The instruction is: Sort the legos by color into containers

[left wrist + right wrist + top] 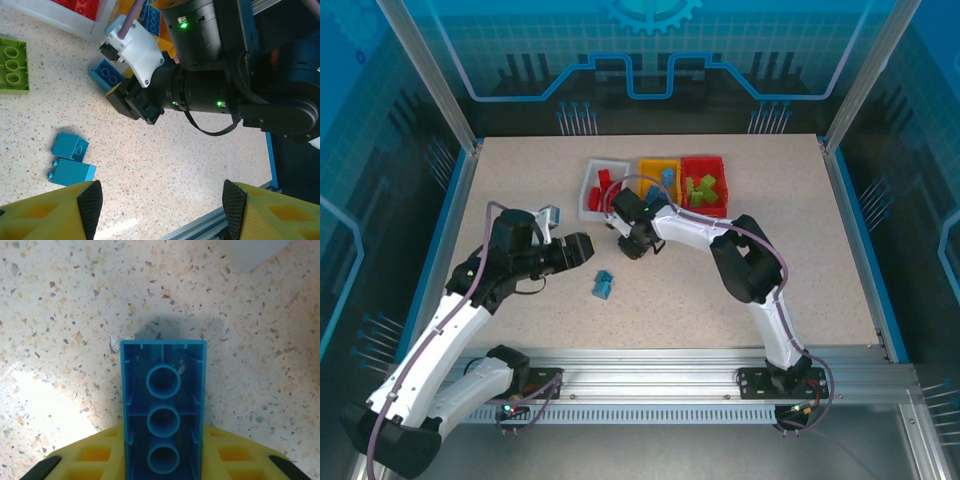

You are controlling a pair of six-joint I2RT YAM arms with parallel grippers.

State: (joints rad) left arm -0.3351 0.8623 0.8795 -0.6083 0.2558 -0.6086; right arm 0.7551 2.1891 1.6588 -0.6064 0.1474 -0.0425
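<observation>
1. Your right gripper (636,243) is clenched on a blue brick (163,405). In the right wrist view its yellow fingers (95,456) sit tight against both long sides.
2. That brick shows you its hollow underside and sticks out past the fingertips over the speckled table (60,300). You cannot tell whether it is resting there or lifted.
3. From above, the right gripper sits just on the near side of the white bin (588,197) and the orange-yellow bin (645,163).
4. Your left gripper (162,200) is released, its pads wide apart with nothing between them.
5. Two teal bricks (602,285) lie close together on the table, just ahead of your left gripper and off towards its left finger.
6. A lime green brick (12,65) lies flat, hollow underside up, farther out.
7. The white bin holds red bricks, the orange-yellow bin holds blue, and the red bin (705,160) holds green.
</observation>
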